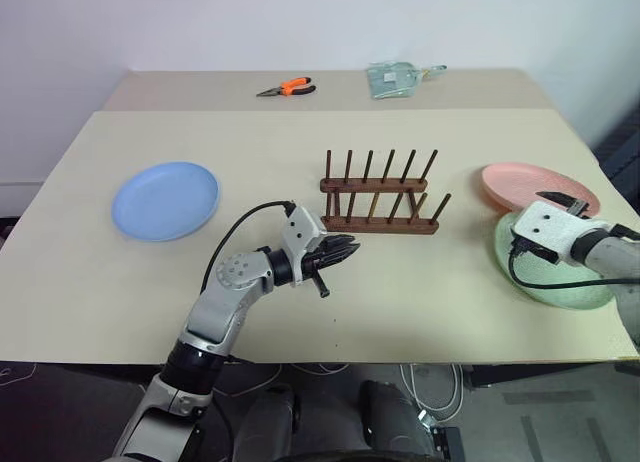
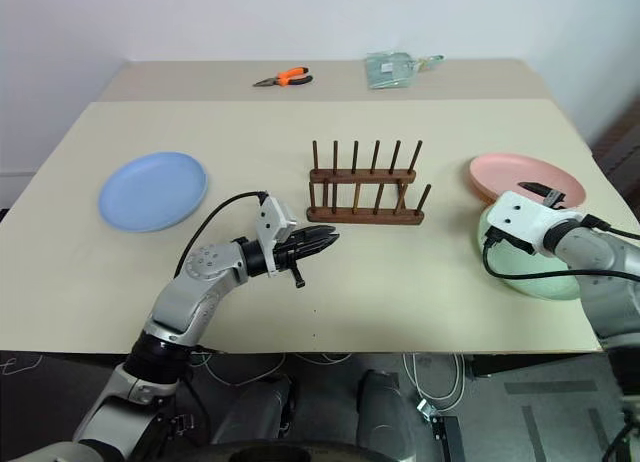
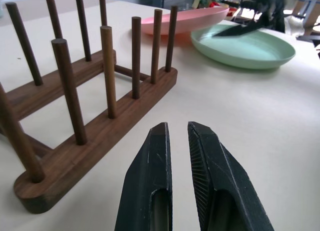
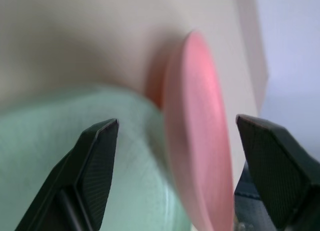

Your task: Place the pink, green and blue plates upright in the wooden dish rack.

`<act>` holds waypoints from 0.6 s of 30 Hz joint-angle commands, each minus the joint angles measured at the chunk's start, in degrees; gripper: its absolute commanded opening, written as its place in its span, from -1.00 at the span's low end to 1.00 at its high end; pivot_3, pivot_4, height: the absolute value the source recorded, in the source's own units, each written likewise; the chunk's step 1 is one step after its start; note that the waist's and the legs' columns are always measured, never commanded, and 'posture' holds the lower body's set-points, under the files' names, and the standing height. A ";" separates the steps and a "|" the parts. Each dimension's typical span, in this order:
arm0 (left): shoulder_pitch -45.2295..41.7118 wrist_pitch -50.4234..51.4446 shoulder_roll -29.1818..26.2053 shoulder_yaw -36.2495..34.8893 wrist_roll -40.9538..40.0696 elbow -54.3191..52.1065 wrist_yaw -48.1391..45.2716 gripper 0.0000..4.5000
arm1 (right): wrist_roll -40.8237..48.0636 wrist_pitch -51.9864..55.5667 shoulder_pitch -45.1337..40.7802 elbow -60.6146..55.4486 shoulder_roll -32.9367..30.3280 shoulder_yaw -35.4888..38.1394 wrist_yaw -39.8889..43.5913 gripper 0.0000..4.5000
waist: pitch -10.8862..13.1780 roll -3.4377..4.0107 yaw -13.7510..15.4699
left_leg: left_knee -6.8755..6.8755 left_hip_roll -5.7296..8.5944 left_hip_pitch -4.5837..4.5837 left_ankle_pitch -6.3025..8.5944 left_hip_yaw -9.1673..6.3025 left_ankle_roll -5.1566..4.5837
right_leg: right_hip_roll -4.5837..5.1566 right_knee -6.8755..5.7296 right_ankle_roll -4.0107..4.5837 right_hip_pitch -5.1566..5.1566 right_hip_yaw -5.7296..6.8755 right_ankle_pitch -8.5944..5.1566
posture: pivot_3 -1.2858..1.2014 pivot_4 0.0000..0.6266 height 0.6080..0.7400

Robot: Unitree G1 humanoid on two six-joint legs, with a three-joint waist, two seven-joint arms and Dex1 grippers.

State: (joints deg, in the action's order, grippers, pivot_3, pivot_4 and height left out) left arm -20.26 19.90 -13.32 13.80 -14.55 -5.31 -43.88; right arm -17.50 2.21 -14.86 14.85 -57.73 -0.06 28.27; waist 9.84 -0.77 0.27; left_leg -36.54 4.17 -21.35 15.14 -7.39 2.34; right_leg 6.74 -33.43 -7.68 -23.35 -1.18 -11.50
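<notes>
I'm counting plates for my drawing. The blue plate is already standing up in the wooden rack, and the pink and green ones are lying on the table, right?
Not quite. The blue plate is lying flat on the table, to the left of the wooden rack, whose pegs hold nothing, as the left eye view shows. The pink plate and the green plate are lying on the table, as you said.

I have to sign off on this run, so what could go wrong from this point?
The pink plate overlaps the green plate, so the open right tool, now around the pink rim, might drag both. The rack looks light and its pegs are narrow, so a tilted plate could knock it. The blue plate lies flat, giving the shut left tool little edge to grip.
</notes>
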 commanded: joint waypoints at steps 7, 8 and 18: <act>2.38 1.10 -1.46 -1.05 -2.59 -6.64 0.01 -0.72 | -5.57 -10.90 -8.23 12.61 -0.78 -4.57 -3.40 -0.80 | 0.01 0.05 -0.03 | 0.16 0.00 0.02 0.00 0.00 0.00 | 0.00 0.09 0.05 -0.01 -0.03 0.04 | 0.03 -0.52 1.00; 2.58 1.09 -1.63 -1.08 -2.72 -6.88 -0.02 -0.72 | -5.62 -11.37 -8.03 12.23 -1.02 -4.53 -3.36 -0.98 | 0.01 0.05 -0.03 | 0.16 0.00 0.02 0.00 0.00 0.00 | 0.00 0.09 0.05 -0.02 -0.03 0.05 | 0.03 -0.52 1.00; 2.79 0.70 -2.73 -1.96 -4.45 -6.31 -1.09 -0.72 | 27.73 8.31 -4.15 -21.24 7.68 14.15 1.97 -0.98 | 0.05 0.09 -0.09 | 0.17 -0.05 0.04 0.00 -0.04 0.00 | -0.05 0.09 0.03 -0.01 -0.04 0.05 | 0.03 -0.52 1.00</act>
State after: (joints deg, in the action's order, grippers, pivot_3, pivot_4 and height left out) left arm -16.78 21.03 -15.97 12.51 -18.00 -10.62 -44.61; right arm -6.52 0.64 -17.24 3.67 -54.67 8.76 29.06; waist 9.90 -0.67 0.18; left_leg -36.36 4.13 -21.30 15.14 -7.45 2.34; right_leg 6.69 -33.35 -7.64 -23.34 -1.22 -11.45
